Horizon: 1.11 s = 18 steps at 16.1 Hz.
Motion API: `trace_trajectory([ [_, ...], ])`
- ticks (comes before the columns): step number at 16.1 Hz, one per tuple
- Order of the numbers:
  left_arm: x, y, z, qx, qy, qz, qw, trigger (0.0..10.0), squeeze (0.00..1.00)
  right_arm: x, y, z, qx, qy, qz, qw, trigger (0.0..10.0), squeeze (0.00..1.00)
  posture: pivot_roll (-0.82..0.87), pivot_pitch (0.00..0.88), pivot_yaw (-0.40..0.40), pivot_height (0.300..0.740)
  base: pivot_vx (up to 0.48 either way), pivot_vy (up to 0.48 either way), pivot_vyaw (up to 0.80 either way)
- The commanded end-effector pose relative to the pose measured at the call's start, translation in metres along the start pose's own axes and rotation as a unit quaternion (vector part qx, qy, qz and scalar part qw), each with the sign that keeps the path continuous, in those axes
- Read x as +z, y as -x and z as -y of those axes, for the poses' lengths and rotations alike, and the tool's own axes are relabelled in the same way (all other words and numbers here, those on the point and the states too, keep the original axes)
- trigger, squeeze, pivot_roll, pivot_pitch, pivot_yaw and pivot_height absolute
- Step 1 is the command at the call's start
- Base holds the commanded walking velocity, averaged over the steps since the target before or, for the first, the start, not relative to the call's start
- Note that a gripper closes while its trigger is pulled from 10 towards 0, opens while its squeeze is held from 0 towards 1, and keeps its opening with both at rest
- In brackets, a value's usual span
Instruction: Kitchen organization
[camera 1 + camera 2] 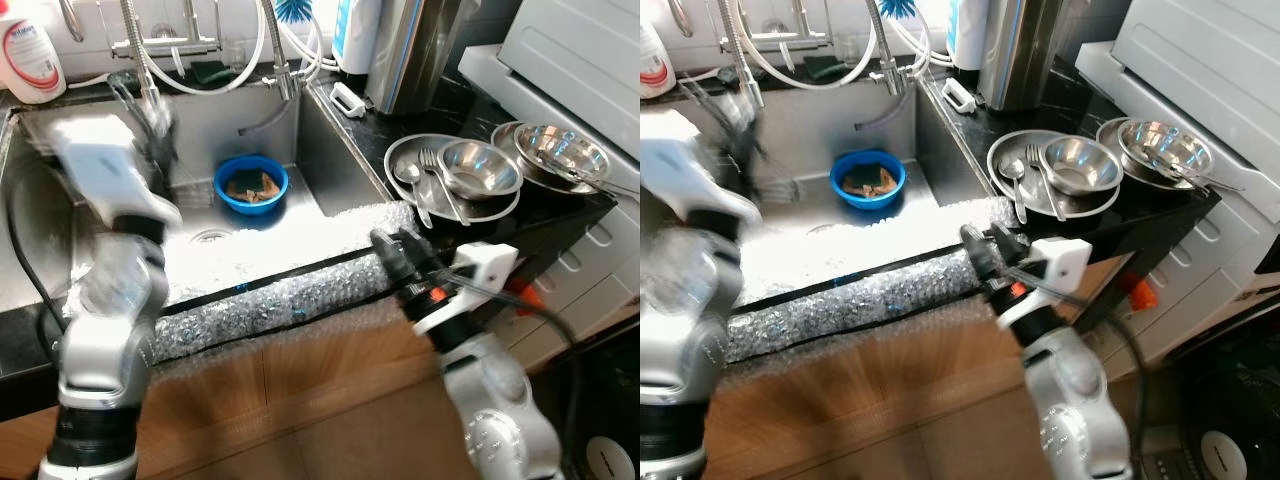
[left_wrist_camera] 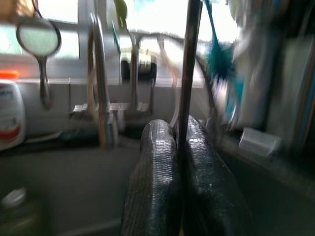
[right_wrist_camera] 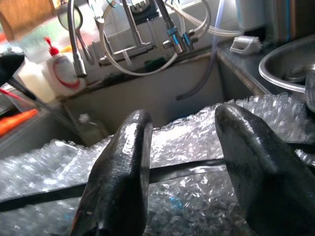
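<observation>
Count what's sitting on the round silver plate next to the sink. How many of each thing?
On the silver plate:
Spoon: 1
Fork: 1
Silver bowl: 1
Total: 3

Blue bowl point(image 1: 251, 183) in steel-grey sink point(image 1: 330, 150), past my black left fingers point(image 2: 157, 182). Clear bubble wrap point(image 1: 290, 290) under my black right fingers point(image 3: 123, 172). Silver bowls point(image 1: 481, 169) beyond them, black counter point(image 1: 560, 215).
</observation>
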State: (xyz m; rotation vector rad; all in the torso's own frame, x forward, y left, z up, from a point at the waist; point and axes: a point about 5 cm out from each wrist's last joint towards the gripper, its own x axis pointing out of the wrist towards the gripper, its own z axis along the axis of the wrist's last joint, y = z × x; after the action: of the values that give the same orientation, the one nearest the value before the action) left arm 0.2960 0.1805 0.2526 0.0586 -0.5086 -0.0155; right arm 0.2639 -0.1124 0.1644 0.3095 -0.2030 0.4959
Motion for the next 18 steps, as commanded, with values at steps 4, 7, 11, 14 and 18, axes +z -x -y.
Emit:
trace_trajectory([
  [4,-0.033,0.015,-0.008,0.01,-0.062,-0.052,0.997,10.0,0.0,0.0,0.014,-0.001,-0.032,0.104,0.014,0.994,10.0,0.0,0.06,0.094,-0.072,0.74,0.0,0.0,0.0],
  [7,-0.042,0.019,-0.014,0.011,-0.076,-0.066,0.995,10.0,0.0,0.002,0.027,0.01,-0.077,0.147,0.018,0.986,10.0,0.0,0.06,0.077,-0.066,0.74,0.0,0.0,0.0],
  [11,-0.058,0.024,-0.017,0.021,-0.072,-0.089,0.993,10.0,0.0,-0.004,0.037,0.013,-0.099,0.164,0.01,0.982,10.0,0.0,0.04,0.07,-0.061,0.74,0.0,0.0,0.0],
  [14,-0.062,0.02,-0.018,0.023,-0.061,-0.11,0.992,10.0,0.0,-0.008,0.039,0.011,-0.104,0.158,0.005,0.982,10.0,0.0,0.05,0.068,-0.054,0.74,0.0,0.0,0.0],
  [18,-0.061,0.015,-0.016,0.019,-0.047,-0.112,0.992,10.0,1.0,-0.01,0.036,0.011,-0.105,0.159,0.004,0.982,10.0,0.0,0.05,0.108,-0.055,0.74,0.0,0.0,0.0],
])
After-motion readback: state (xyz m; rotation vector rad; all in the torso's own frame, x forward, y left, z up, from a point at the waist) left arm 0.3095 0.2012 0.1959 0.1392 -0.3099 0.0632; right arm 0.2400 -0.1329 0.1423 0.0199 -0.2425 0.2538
